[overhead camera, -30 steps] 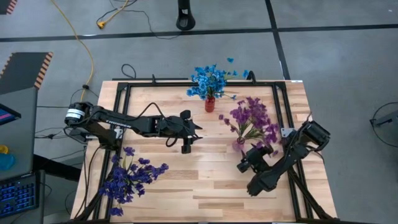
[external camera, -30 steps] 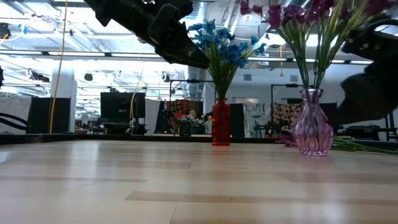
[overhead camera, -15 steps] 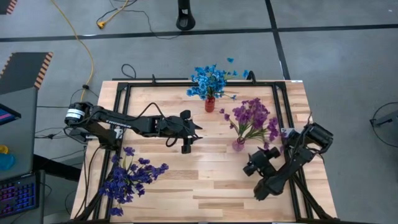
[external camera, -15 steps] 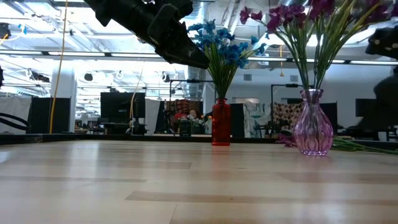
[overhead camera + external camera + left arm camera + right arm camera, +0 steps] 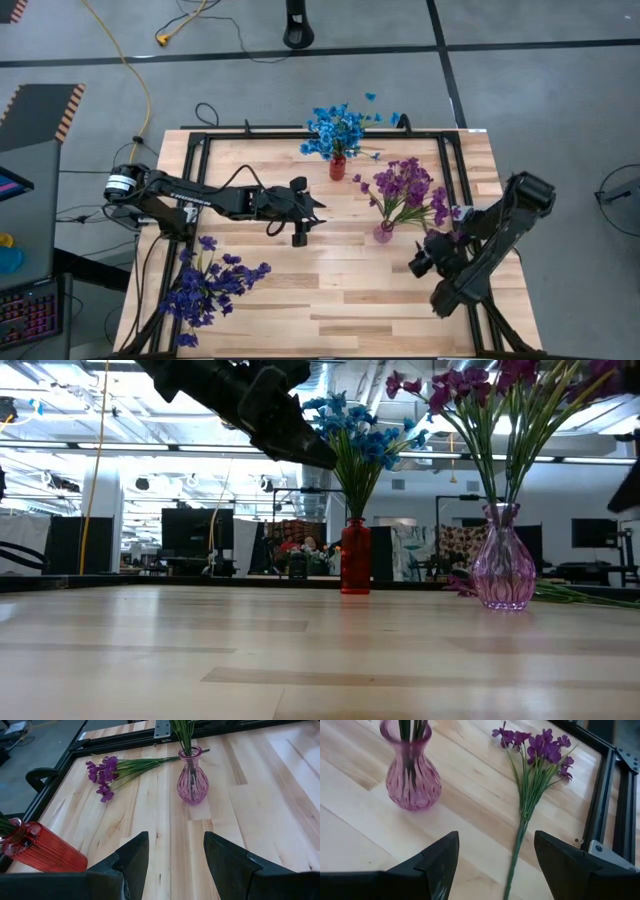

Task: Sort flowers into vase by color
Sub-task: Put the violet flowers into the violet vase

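Observation:
A red vase (image 5: 338,167) at the far middle holds blue flowers (image 5: 338,130). A pink glass vase (image 5: 383,233) to its right holds magenta flowers (image 5: 403,188). One magenta bunch (image 5: 532,765) lies flat on the table beside the pink vase, toward the right edge. Dark indigo flowers (image 5: 210,285) lie in a heap at the near left. My left gripper (image 5: 175,860) hovers open over the table's middle, pointing at the pink vase. My right gripper (image 5: 497,865) hangs open above the table, near and right of the pink vase, with nothing between its fingers.
A black metal frame (image 5: 195,150) runs around the tabletop's edges. Bare wood lies between the indigo heap and the pink vase (image 5: 505,570). The left arm (image 5: 250,405) hangs high over the table in the low view.
My right gripper has risen and drawn back from the pink vase toward the table's right edge, staying open. The magenta flowers in the pink vase have sunk a little lower. My left arm has kept still.

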